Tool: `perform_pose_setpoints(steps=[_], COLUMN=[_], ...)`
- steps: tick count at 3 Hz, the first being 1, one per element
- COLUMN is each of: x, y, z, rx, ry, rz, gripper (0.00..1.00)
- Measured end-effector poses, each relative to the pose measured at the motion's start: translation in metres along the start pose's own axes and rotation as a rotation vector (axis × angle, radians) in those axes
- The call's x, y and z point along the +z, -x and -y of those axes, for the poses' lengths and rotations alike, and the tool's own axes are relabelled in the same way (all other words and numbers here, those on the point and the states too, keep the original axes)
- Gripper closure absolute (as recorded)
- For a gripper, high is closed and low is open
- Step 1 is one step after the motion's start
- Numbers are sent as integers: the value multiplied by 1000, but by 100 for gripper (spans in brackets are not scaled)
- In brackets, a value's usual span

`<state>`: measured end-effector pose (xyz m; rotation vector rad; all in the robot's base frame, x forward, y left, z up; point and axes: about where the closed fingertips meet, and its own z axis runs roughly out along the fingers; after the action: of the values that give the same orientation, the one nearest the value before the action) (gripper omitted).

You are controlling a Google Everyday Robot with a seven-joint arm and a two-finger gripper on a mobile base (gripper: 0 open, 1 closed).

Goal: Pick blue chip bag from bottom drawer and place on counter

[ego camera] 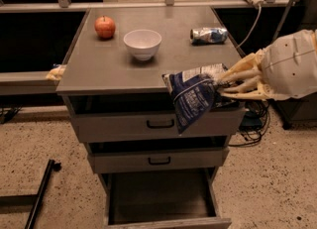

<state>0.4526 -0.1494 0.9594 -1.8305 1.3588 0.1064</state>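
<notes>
My gripper comes in from the right and is shut on the blue chip bag, a crumpled dark blue foil bag with white patches. The bag hangs at the front right edge of the counter, its upper part over the counter's lip and its lower tip in front of the top drawer. The bottom drawer is pulled open below, and its dark tray shows nothing inside.
On the counter stand a red apple at the back left, a white bowl in the middle, and a crushed silvery-blue can at the back right. The two upper drawers are shut. Cables hang at the right.
</notes>
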Motion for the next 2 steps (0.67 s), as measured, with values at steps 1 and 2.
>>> perform_pose_setpoints(steps=[1,2], x=[9,23], y=[-22,-50], z=[22,60], rx=[-6,-27], ry=[-13,-21], rz=[-27,-51], gripper=[100,100])
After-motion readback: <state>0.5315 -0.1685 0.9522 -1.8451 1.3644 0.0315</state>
